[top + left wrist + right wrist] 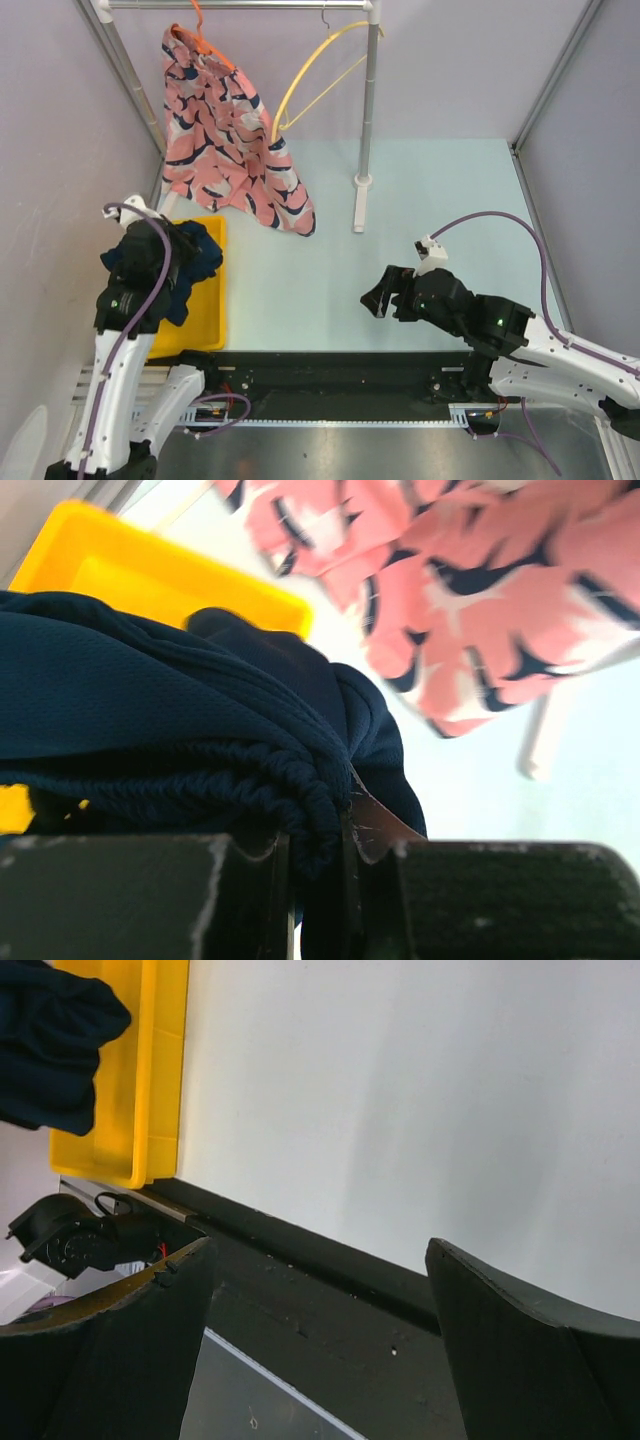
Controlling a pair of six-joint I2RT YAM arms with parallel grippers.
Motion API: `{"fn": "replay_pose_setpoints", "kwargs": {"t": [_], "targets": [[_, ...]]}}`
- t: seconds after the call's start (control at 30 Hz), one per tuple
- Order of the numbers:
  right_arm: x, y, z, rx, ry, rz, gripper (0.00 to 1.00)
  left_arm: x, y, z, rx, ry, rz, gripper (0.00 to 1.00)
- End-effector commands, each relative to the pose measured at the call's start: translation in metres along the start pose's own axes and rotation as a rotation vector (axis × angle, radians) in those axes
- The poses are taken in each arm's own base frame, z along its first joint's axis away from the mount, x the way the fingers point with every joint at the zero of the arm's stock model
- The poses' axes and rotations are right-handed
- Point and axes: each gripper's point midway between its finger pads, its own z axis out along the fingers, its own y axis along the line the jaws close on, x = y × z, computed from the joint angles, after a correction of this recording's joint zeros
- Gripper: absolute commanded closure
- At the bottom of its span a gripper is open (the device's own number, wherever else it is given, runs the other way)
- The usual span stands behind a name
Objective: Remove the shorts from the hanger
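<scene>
The dark navy shorts (190, 262) hang bunched from my left gripper (170, 262) over the yellow bin (200, 335); the left wrist view shows the jaws shut on the navy waistband cord (318, 820). The salmon-pink printed shorts (228, 140) hang from an orange hanger (205, 40) on the rack rail (240, 5), and show in the left wrist view (480, 590). An empty yellow hanger (310, 75) hangs beside them. My right gripper (380, 292) is open and empty, well above the table near the front edge (320, 1350).
The rack's upright post (367, 120) stands on the table (440, 190) behind my right gripper. The yellow bin also shows in the right wrist view (150, 1070). A black rail (330, 375) runs along the near edge.
</scene>
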Motion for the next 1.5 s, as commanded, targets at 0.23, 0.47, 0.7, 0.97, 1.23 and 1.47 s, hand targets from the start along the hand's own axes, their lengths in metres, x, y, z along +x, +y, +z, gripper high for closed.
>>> {"fn": "replay_pose_setpoints", "kwargs": {"t": [0.23, 0.47, 0.7, 0.97, 1.23, 1.47], "targets": [[-0.008, -0.001, -0.003, -0.006, -0.028, 0.007, 0.10, 0.026, 0.041, 0.080, -0.080, 0.147, -0.126, 1.00], [-0.009, 0.003, 0.005, -0.014, -0.021, 0.001, 0.10, 0.078, 0.069, 0.059, -0.193, 0.220, -0.243, 0.96], [-0.004, 0.005, 0.020, -0.020, 0.034, -0.017, 0.10, 0.081, 0.112, 0.003, -0.417, 0.053, -0.407, 0.00], [-0.005, 0.010, 0.020, -0.051, 0.047, 0.004, 0.10, 0.034, 0.098, -0.021, -0.349, -0.079, -0.407, 0.00], [0.001, 0.031, 0.027, -0.136, 0.074, -0.041, 0.10, 0.087, -0.025, -0.016, 0.395, 0.283, -0.307, 0.04], [-0.026, 0.090, 0.032, -0.267, -0.001, -0.127, 0.09, 0.119, -0.052, -0.029, 0.592, 0.357, -0.254, 0.02]]}}
